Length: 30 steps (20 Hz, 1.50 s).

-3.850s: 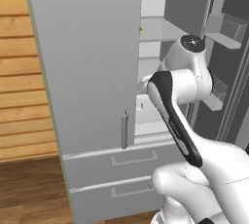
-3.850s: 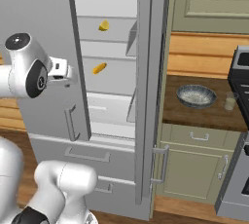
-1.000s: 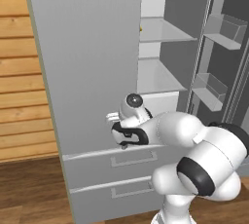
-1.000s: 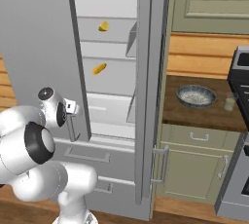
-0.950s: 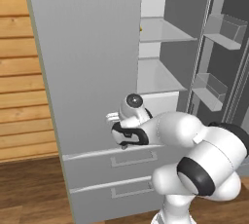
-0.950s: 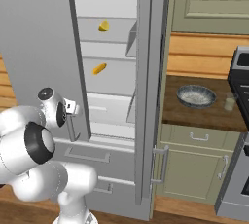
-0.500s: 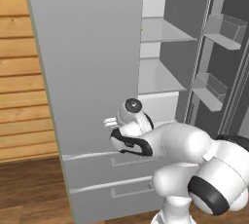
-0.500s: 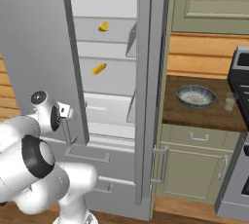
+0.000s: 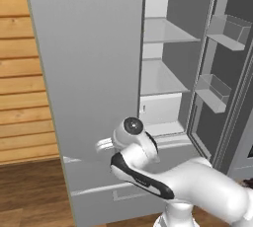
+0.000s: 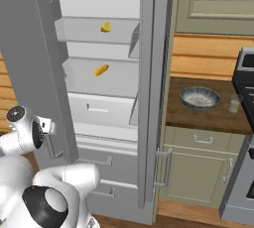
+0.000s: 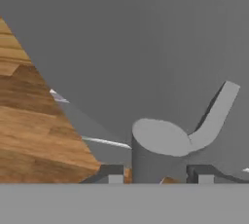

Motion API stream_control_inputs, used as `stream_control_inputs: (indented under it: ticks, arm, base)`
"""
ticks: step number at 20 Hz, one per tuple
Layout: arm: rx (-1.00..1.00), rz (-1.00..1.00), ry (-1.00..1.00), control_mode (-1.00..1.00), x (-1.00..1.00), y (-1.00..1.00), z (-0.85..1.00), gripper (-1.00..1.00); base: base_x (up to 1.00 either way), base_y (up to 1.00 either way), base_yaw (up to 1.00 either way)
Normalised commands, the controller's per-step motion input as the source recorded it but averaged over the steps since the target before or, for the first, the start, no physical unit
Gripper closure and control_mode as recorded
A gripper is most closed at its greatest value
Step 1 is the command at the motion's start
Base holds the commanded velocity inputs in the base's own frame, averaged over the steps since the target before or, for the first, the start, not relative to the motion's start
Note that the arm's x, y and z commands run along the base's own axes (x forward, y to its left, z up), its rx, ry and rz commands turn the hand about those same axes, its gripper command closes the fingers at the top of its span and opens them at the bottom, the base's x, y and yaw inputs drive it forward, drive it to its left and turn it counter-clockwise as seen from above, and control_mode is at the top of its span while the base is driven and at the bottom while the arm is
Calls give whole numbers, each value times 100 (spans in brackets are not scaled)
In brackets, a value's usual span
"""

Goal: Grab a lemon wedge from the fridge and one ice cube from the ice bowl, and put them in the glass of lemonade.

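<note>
Plainly, the gripper (image 11: pixel 156 179) straddles the bar handle (image 11: pixel 158 152) of the fridge (image 9: pixel 94 73) left door, jaws set either side, contact unclear. Both doors stand open. No writing is legible. Inside, a lemon wedge (image 10: pixel 105 27) lies on a shelf; the ice bowl (image 10: pixel 200 97) and glass of lemonade (image 10: pixel 234 105) sit on the counter (image 10: pixel 208 118).

The arm (image 9: pixel 197 186) is glossy white, built from fat rounded links that swell like smooth capsules. A black band (image 9: pixel 141 179) curves along one link near the wrist, and a round dark grey cap (image 9: pixel 132 126) with a lighter centre closes the joint above it. From the other side, another dark disc (image 10: pixel 47 204) sits on a bulbous lower link, and a black ring (image 10: pixel 37 135) circles the wrist. The end effector (image 11: pixel 158 174) ends in two small dark grey fingertips (image 11: pixel 111 173).
</note>
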Motion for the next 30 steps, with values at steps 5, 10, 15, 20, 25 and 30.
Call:
stream_control_inputs:
  ticks: [5, 10, 15, 20, 25, 30]
  arm:
    - [-2, 15, 0, -100, -98, 100, 19, -100]
    - [0, 13, -10, -100, -98, 33, 56, -100]
    - [3, 2, -26, -100, -100, -8, 98, -100]
    - [0, 0, -5, -100, -95, -20, 100, -100]
    - [0, 0, 3, -100, -38, -8, 100, -100]
    - [-1, 4, 11, -100, -1, -3, 100, -100]
  base:
    - [0, 0, 0]
    - [0, 0, 0]
    - [0, 0, 0]
    - [0, 0, 0]
    - [0, 0, 0]
    - [0, 0, 0]
